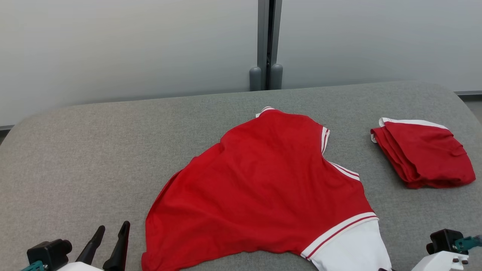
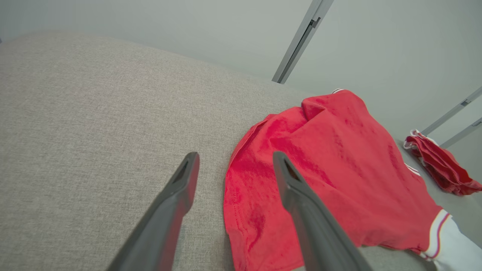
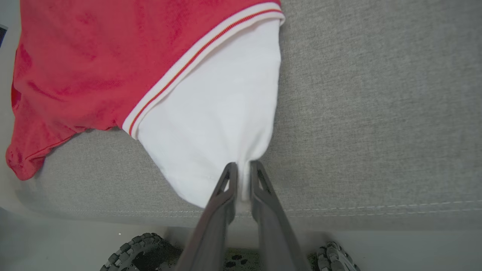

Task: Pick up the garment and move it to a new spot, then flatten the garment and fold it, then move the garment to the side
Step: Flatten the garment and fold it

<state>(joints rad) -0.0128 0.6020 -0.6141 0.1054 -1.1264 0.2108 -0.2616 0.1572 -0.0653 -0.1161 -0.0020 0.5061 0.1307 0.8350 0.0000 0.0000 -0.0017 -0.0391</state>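
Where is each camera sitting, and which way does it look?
Head view: up on the head, looking forward and down at the table and shirt; the left claw shows at the lower left.
Left wrist view: on the left wrist, looking along the open left claw, across the table toward the shirt.
Right wrist view: on the right wrist, looking down along the right claw, shut on the white sleeve; wheels below.
Shared: the head and left wrist views both show the folded shirt.
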